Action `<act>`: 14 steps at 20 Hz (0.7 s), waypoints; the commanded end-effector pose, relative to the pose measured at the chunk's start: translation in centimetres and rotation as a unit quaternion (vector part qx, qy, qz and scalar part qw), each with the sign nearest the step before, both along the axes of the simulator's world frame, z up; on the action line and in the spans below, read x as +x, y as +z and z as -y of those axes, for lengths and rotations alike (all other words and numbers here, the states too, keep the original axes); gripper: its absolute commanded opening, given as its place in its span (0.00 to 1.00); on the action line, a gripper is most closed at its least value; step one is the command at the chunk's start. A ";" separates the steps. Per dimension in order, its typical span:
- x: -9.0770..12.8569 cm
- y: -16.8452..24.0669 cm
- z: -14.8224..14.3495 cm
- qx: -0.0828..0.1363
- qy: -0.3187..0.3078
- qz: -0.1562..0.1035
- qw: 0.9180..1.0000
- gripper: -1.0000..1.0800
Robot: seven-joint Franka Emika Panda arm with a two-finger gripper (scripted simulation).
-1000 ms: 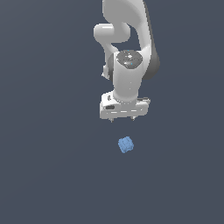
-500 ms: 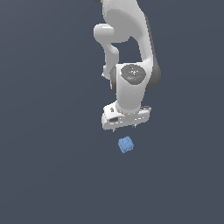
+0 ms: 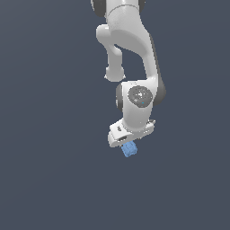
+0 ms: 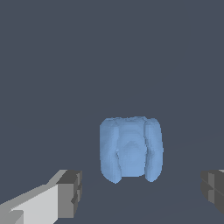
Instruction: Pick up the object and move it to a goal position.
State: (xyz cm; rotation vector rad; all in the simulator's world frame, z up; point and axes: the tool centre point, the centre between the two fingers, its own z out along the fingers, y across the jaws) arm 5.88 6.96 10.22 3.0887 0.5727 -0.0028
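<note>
While unmarked, object (image 4: 130,150), between spread claw (image 4: 142,192) fingers

There's the object (image 3: 129,149), a small light-blue blocky piece, roughly cube-shaped, sitting on the plain dark desk (image 3: 49,170) and turned at a slight angle in the exterior view. Through the wrist view it (image 4: 131,148) shows rounded, bumpy faces: two puffy vertical ridges down either side with a shallower hollow between them, the outline soft at every corner. It rests flat on its base, upright, all one pale blue colour, with its upper part partly hidden in the exterior view.
</note>
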 end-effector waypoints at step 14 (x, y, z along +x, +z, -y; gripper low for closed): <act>0.6 -2.9 -0.3 0.000 0.017 0.001 1.000 0.96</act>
